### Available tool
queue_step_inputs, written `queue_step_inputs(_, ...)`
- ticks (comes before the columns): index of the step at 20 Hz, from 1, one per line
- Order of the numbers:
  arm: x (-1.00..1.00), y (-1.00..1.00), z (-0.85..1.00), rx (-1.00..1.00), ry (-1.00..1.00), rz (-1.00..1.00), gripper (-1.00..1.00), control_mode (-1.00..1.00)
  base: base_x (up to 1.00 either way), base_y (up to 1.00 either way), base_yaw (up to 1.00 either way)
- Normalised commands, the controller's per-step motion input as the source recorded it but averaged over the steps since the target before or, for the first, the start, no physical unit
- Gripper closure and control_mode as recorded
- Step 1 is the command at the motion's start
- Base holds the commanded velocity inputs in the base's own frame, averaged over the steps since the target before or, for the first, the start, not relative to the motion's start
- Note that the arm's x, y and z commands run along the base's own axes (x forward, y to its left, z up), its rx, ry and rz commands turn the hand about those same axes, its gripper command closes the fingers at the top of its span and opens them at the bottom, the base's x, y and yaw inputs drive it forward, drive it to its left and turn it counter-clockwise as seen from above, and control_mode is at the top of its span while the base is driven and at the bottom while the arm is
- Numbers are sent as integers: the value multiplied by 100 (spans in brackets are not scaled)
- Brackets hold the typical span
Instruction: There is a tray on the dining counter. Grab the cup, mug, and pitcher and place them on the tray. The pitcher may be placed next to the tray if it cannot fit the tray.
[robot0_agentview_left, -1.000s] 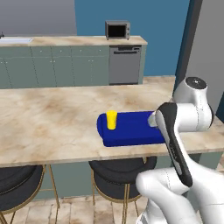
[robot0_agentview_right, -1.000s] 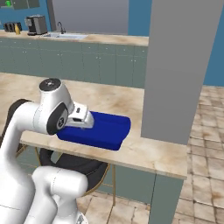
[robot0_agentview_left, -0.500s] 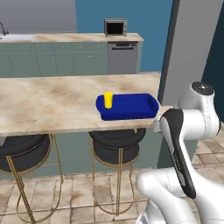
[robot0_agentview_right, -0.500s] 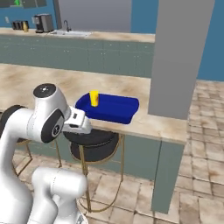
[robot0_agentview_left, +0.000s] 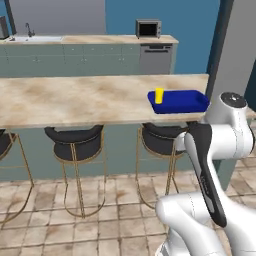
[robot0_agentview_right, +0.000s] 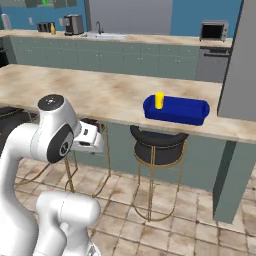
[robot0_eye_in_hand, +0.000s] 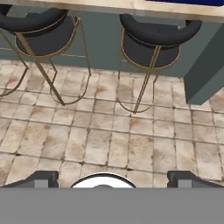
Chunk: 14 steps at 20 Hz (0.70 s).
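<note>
One cup (robot0_agentview_left: 159, 95) upright in tray (robot0_agentview_left: 186, 105), tray lengthwise along dining counter (robot0_agentview_left: 75, 100), pincer (robot0_eye_in_hand: 112, 178) open, empty

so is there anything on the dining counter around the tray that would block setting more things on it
Nothing visible does. The tray sits near the end of the dining counter with bare marble around it. The cup stands at one end of the tray, and the rest of its blue floor looks free.
</note>
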Motion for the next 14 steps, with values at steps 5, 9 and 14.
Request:
queue_step_inputs(5,0,0,0,0,0,0,-100,100,-1,100,0)
queue_step_inputs(9,0,0,0,0,0,0,-100,100,7,100,-4)
queue_step_inputs(14,0,0,0,0,0,0,-100,100,2,100,-2)
